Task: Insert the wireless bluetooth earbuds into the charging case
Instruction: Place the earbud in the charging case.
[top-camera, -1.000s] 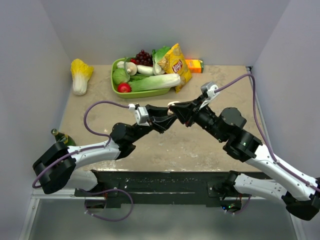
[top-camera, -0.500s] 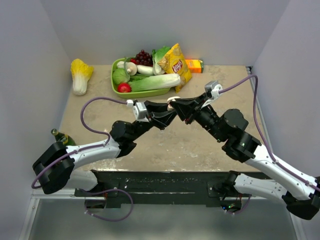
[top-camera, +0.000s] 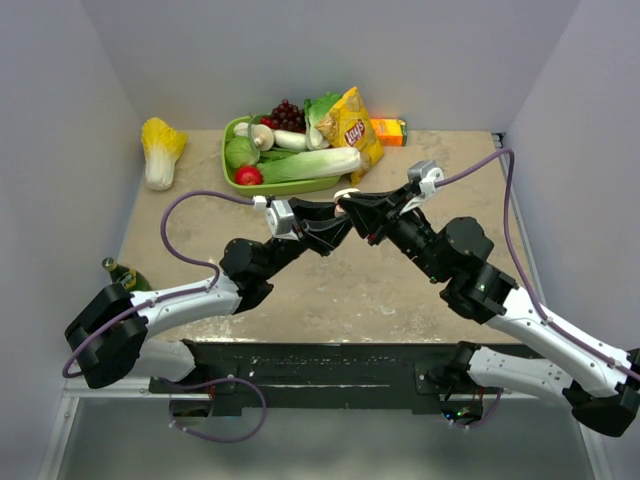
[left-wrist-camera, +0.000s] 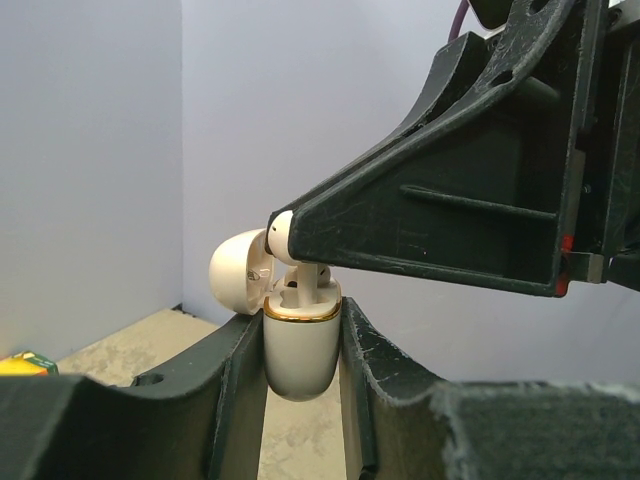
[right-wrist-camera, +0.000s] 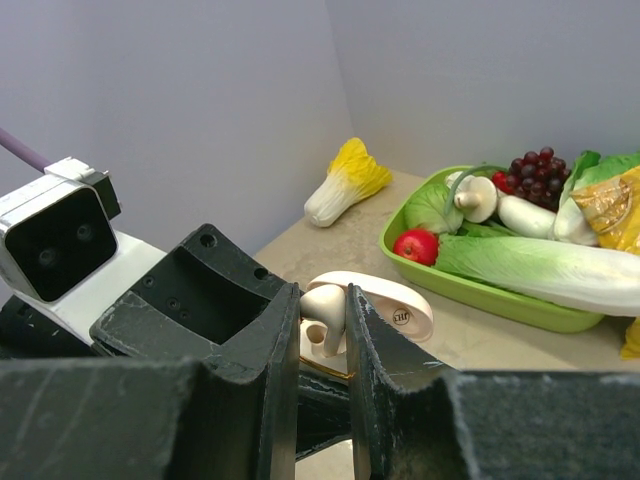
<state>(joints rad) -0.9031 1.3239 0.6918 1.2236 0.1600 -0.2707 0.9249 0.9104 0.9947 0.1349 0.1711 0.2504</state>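
Care: tiny white plastic earbud (right-wrist-camera: 324, 303) looks light, slippery; right gripper (right-wrist-camera: 322, 330) pinches its head. Left gripper (left-wrist-camera: 301, 372) squeezes rounded white case (left-wrist-camera: 298, 352) at six o'clock.

White-shelled, black-jointed arms (top-camera: 180, 300) trail purple cables (top-camera: 172, 228), with the left claw (left-wrist-camera: 300, 345) and right claw (right-wrist-camera: 322, 312) scuffed matte black.

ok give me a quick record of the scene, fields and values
left gripper: shut on case
lid: open
right gripper: shut on earbud
earbud position: at the case's mouth, cannot tell if seated
second earbud: not visible
background: green tray of produce
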